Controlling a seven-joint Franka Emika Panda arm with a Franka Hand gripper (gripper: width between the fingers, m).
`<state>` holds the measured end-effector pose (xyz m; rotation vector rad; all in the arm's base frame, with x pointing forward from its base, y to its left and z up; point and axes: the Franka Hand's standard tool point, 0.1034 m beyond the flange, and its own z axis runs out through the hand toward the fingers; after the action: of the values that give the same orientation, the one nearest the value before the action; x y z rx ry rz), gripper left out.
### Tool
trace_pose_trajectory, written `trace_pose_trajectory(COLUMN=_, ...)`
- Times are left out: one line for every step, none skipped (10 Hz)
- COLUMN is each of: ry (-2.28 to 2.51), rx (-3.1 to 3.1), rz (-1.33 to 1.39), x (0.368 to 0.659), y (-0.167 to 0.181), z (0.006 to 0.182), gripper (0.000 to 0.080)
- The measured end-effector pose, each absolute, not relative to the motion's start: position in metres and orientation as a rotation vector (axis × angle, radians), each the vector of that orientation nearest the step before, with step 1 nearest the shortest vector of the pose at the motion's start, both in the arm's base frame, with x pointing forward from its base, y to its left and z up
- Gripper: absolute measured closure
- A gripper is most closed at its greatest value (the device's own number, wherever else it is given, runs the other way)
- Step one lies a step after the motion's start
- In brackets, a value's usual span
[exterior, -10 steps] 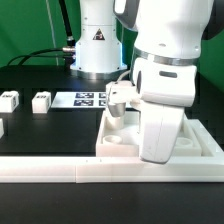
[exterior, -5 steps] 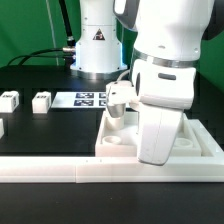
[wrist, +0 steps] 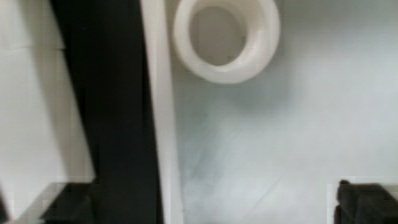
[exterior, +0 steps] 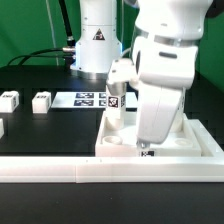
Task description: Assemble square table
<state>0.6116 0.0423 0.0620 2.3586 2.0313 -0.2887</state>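
The square table's white slab [exterior: 195, 145] lies at the exterior view's right, against the long rail. A short white leg block [exterior: 115, 92] with a tag stands upright in its far left corner. Two more leg blocks [exterior: 41, 101] [exterior: 9, 99] lie at the left. My gripper [exterior: 147, 150] hangs low over the slab's near part, mostly hidden by the hand. In the wrist view the gripper [wrist: 214, 205] is open: dark fingertips [wrist: 370, 200] stand far apart over the bare slab surface [wrist: 267, 130], nothing between them. A round corner pocket [wrist: 226, 40] lies ahead.
The marker board [exterior: 88, 98] lies flat behind the slab, near the robot's base [exterior: 98, 45]. The long white border rail [exterior: 60, 172] runs along the table's near edge. A further white part [exterior: 1, 127] shows at the left margin. Black tabletop [wrist: 98, 100] shows beside the slab's rim.
My gripper has gone from shut to wide open. The hand has risen a little. The tagged leg in the corner now shows more fully.
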Motion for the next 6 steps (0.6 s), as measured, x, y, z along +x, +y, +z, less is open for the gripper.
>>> trace_pose_trajectory(ry=2.008, rx=2.366, rz=-0.271, x=0.609, y=0.037, z=0.076, gripper=0.0151)
trace_pose_trajectory(ry=1.964, rx=2.393, rz=-0.251, x=0.602, y=0.030, z=0.086, gripper=0.0151)
trace_pose_trajectory(ry=1.925, rx=2.415, rz=-0.232, x=0.593, y=0.022, z=0.092, gripper=0.0151)
trace_pose_trajectory(ry=1.908, rx=2.423, rz=-0.216, x=0.581, y=0.013, z=0.092, gripper=0.0151)
trace_pose_trajectory(ry=1.885, rx=2.442, rz=-0.221, x=0.569, y=0.000, z=0.094, gripper=0.0151)
trace_pose_trajectory(ry=1.847, rx=2.467, rz=-0.223, x=0.567, y=-0.012, z=0.101, gripper=0.0151)
